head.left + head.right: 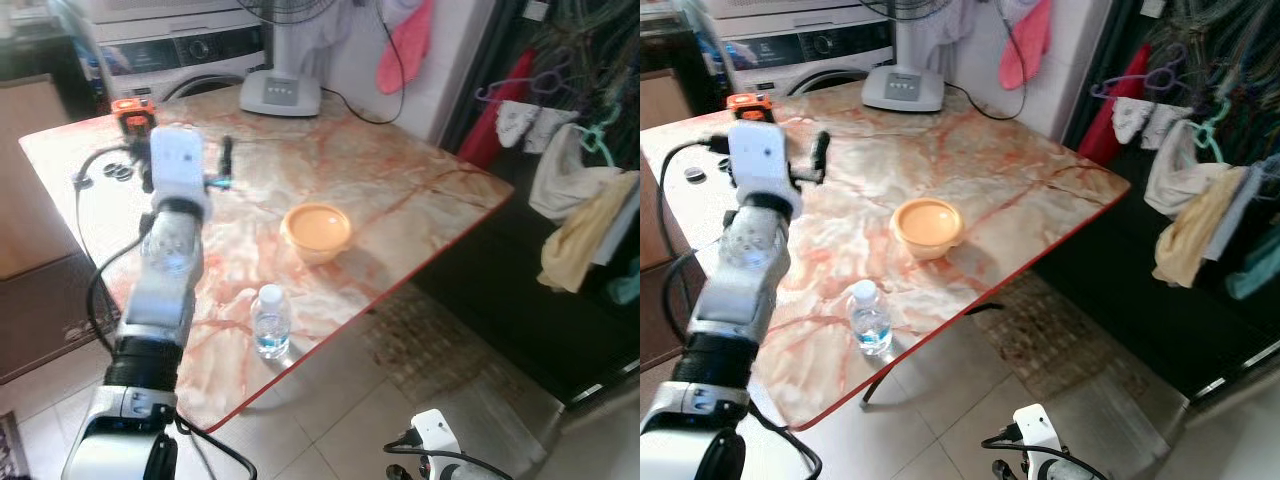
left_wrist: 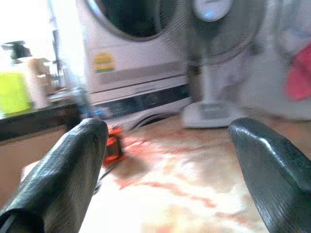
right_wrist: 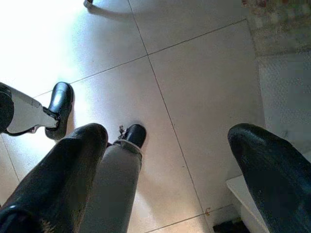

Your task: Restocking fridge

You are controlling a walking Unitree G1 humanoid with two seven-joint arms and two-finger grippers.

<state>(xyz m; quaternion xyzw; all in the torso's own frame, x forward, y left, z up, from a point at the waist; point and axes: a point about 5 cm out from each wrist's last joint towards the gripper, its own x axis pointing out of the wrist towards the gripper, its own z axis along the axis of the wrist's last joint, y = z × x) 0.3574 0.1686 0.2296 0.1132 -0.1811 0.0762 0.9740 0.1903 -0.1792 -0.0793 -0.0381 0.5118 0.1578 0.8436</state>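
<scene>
While the left arm is reaching out over the table [image 1: 400, 190], the head views are showing a marble-patterned top with a red edge, and the bottle [image 1: 270, 320] is standing upright near the front edge, closest to the robot. A little further in, an orange bowl [image 1: 316, 231] is sitting well apart from it. The left gripper [image 1: 226, 160] is hovering high above the far side of the table, well past the bottle, so I would guess it is still lining up rather than going for a grab. A white fan base [image 1: 280, 93] is standing at the back edge, with a washer [image 1: 185, 50] behind it and an orange gadget [image 1: 133, 113] on the far left corner. No fridge is showing, so the bottle probably has to be carried off somewhere.

In the left wrist view, the two black fingers [image 2: 63, 174] are standing wide apart with nothing between them, pointing across the tabletop toward the fan base and washer, not down at the bottle.

In the right wrist view, the right gripper [image 3: 167, 179] is hanging low beside the body, looking at the tiled floor [image 3: 194, 97] and the robot's own feet [image 3: 60, 104]. Its fingers are likewise spread wide and empty, which suits an arm just waiting its turn.
</scene>
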